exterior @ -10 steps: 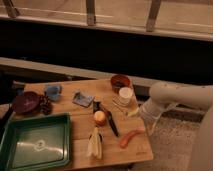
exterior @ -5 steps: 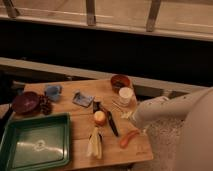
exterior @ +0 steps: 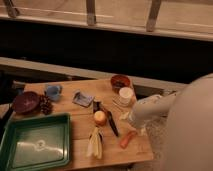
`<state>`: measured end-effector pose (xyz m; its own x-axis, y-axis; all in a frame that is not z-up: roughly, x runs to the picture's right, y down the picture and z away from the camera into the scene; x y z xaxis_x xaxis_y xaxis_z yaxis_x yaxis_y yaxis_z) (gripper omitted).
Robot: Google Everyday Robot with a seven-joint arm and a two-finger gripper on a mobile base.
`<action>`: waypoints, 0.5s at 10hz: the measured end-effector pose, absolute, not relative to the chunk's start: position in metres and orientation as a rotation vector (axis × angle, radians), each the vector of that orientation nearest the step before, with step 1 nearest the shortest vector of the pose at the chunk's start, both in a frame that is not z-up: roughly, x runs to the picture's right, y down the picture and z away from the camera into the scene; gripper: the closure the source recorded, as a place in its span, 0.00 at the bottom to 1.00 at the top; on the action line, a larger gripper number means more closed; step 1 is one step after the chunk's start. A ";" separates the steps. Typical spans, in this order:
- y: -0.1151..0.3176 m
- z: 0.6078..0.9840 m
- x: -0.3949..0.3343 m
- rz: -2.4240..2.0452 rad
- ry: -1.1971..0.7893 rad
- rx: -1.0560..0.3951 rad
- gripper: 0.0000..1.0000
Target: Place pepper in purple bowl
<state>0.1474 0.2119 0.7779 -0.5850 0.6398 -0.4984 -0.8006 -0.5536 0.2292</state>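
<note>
Leftmost, the round, shallow, dark purple bowl [exterior: 26, 101] sits at the far left of the wooden table [exterior: 80, 125], with a cluster of dark grapes [exterior: 46, 105] just beside its right rim and a green plastic tray [exterior: 10, 150] in front of it. Toward the middle lie a small blue cup [exterior: 53, 90], a grey-blue packet [exterior: 82, 98], a round orange-yellow fruit [exterior: 100, 118] with a black-handled knife [exterior: 111, 124] just beside it, and a pale yellow husked corn-like item [exterior: 95, 145]. Right of these, the slim, slightly curved orange-red pepper [exterior: 127, 139] lies flat near the table's front right corner, well apart from the bowl. Just behind it the white arm [exterior: 152, 107] reaches in from the right, its gripper [exterior: 129, 118] low between a white cup [exterior: 125, 96] and the pepper. The step in hand reads as the approach to the pick. Done well, the tool descends over the pepper's middle, spans its narrow width, stays clear of the knife, then lifts high enough to pass over the fruit on the way left. The gripper is parted; it does not appear to touch the pepper.
</note>
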 end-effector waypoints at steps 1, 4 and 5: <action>0.219 0.787 0.143 2.137 0.597 -0.466 0.20; 0.242 0.804 0.143 2.064 0.743 -0.479 0.20; 0.247 0.806 0.143 2.056 0.767 -0.487 0.20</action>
